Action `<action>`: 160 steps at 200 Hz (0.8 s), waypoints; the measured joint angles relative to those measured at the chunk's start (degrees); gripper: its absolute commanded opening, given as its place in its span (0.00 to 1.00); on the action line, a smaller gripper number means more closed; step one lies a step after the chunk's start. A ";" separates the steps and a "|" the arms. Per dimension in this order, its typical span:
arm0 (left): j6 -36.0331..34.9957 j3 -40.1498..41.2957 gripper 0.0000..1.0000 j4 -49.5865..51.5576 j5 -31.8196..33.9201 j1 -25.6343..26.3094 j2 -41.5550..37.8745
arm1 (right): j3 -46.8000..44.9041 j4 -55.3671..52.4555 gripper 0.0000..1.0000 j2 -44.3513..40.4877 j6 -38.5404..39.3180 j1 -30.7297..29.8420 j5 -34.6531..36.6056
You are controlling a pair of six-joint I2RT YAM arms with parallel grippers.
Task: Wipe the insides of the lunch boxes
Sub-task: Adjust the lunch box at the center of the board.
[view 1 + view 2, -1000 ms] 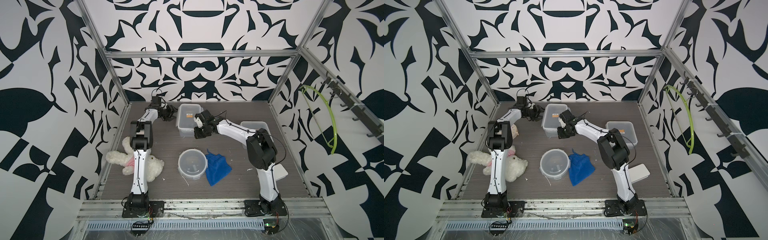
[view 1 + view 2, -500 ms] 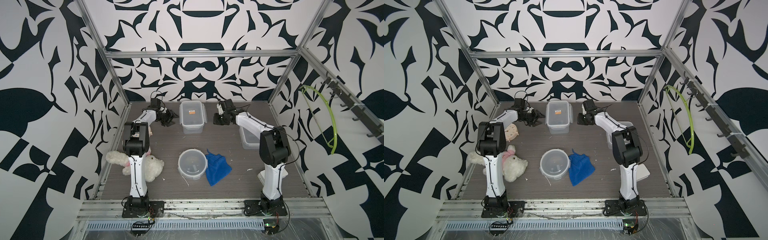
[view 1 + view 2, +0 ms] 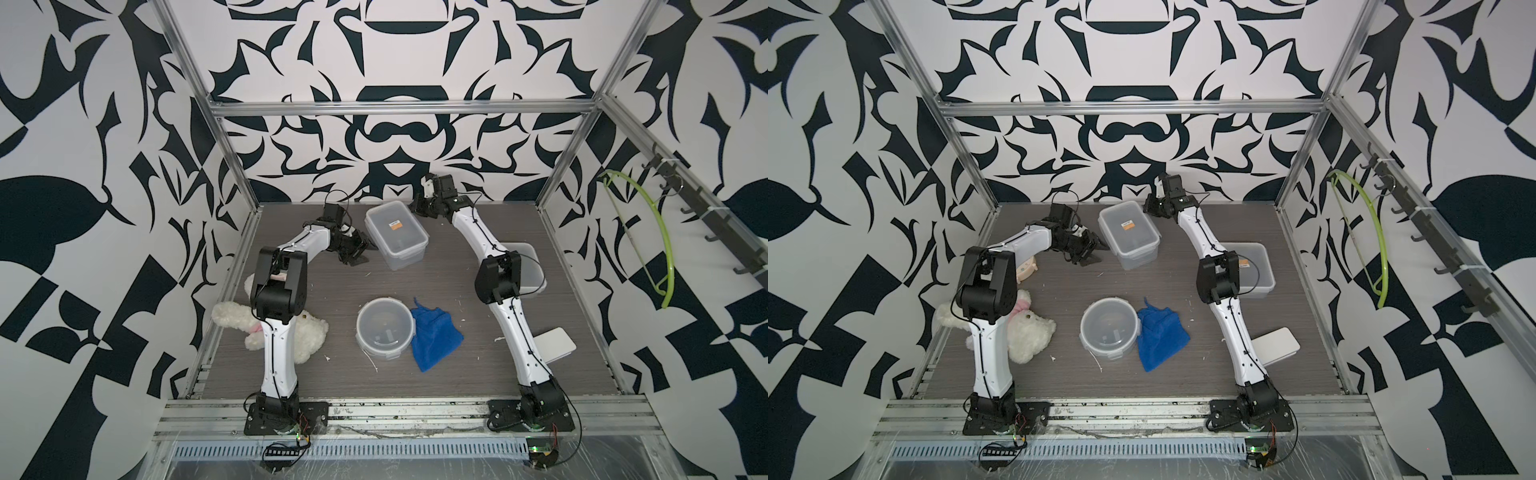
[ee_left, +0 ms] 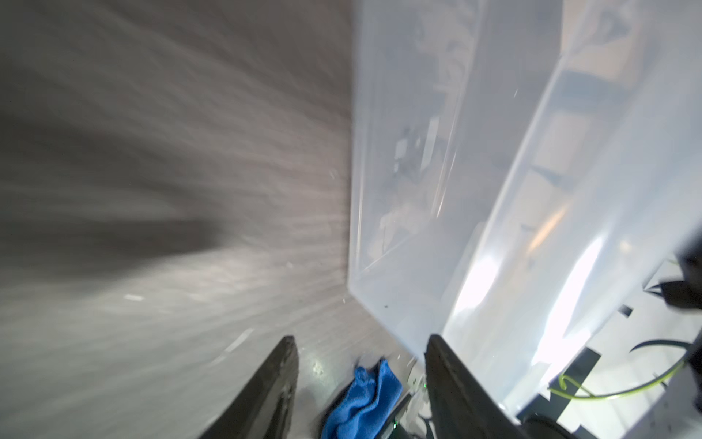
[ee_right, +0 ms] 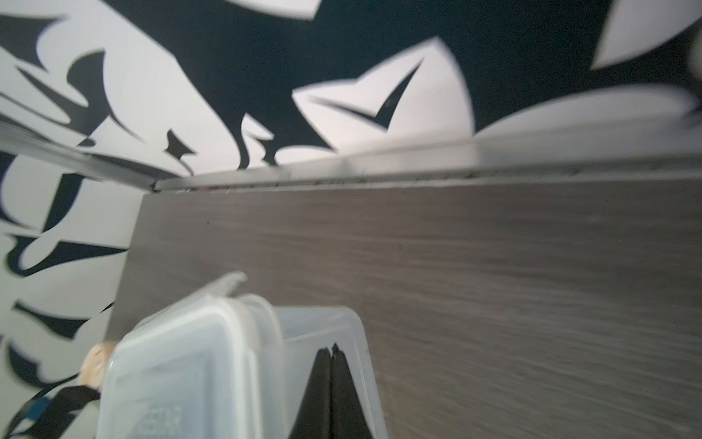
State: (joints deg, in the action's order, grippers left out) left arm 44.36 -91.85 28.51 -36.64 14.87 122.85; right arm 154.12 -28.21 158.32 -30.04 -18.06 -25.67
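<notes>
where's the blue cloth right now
In both top views the blue cloth lies crumpled on the table near its middle, right against the round lunch box, on the side toward the right arm.

Three lunch boxes are on the surface [image 3: 457, 374]: one rectangular box [image 3: 397, 235] at far centre, one round box [image 3: 385, 328] at near centre and one square box [image 3: 530, 270] to the right. Two orange stickers show, one on the rectangular box [image 3: 395, 225] and one on the square box [image 3: 1245, 262].

There is one blue cloth [image 3: 434, 338], one white plush toy [image 3: 309, 334], one beige clock [image 3: 1026, 269] at the left and one flat white panel [image 3: 555, 343] at near right. One green hanger [image 3: 668, 257] hangs on the right wall.

There are two arms, the left arm [image 3: 274, 345] and the right arm [image 3: 515, 328]. Each carries one tool, the left tool [image 4: 361, 342] and the right tool [image 5: 332, 353].
</notes>
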 measured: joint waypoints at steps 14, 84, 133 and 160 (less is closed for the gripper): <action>0.61 0.44 0.57 1.33 -0.31 1.88 0.00 | -2.10 2.25 0.05 0.02 -1.60 0.07 -3.76; 2.10 0.31 0.59 5.88 -3.89 4.92 -1.18 | -13.88 5.77 0.01 -8.68 0.22 0.61 -7.23; -6.16 -0.39 0.59 17.09 -1.36 5.09 -7.69 | -19.98 5.49 0.00 -17.86 3.02 3.15 -2.40; -8.96 -4.76 0.60 23.04 4.02 3.85 -11.80 | -32.26 8.24 0.09 -27.30 4.81 4.24 1.14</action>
State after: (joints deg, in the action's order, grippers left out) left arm 35.40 -96.62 51.55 -32.62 18.72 111.04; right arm 121.86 -19.97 131.02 -25.23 -13.82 -24.53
